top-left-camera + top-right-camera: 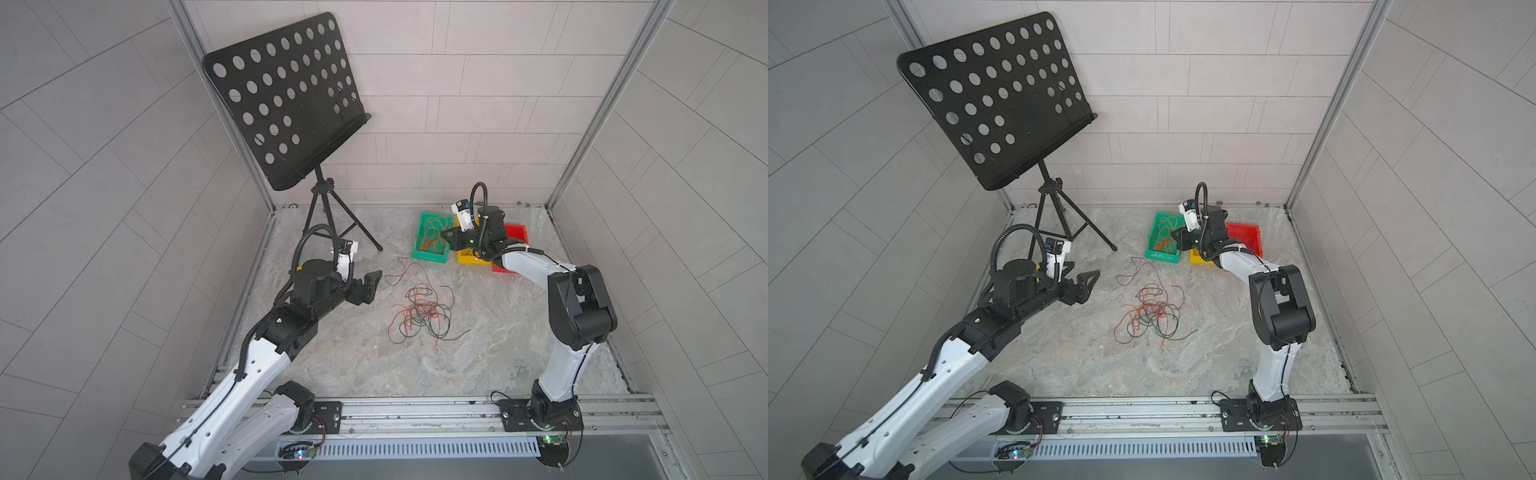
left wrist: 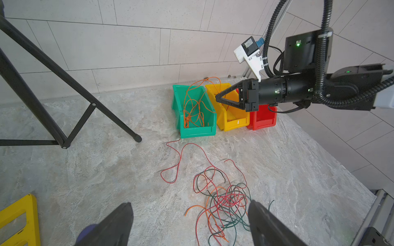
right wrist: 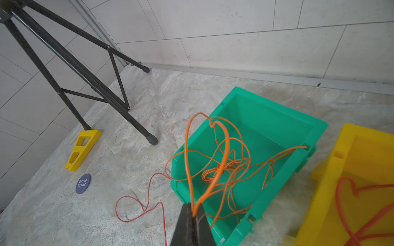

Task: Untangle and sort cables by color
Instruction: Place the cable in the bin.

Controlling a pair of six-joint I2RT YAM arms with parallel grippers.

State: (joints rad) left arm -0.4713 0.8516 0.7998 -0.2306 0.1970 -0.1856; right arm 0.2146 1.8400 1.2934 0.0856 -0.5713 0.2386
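Orange cable (image 3: 227, 144), a long springy loop, is pinched between the closed jaws of the right gripper (image 3: 194, 210) and arches over the green bin (image 3: 273, 119), which holds a loose coil of other orange cables. Step in hand, by judgement: depositing an orange cable in its bin. The next move calls for parting the jaws over the bin's interior, low enough that the loop falls inside rather than draping across the rim, then lifting clear without snagging the strands. Unsorted cables (image 1: 422, 309), red, orange and dark, lie knotted on the tabletop (image 1: 374, 365) in front of the bins, with one separate red cable (image 2: 179, 161) trailing to the green bin's foot. Yellow bin (image 2: 232, 124) and red bin (image 2: 263, 121) stand in a row beside the green one. Left gripper (image 2: 189, 222) hovers beside the tangle, jaws spread wide and empty.
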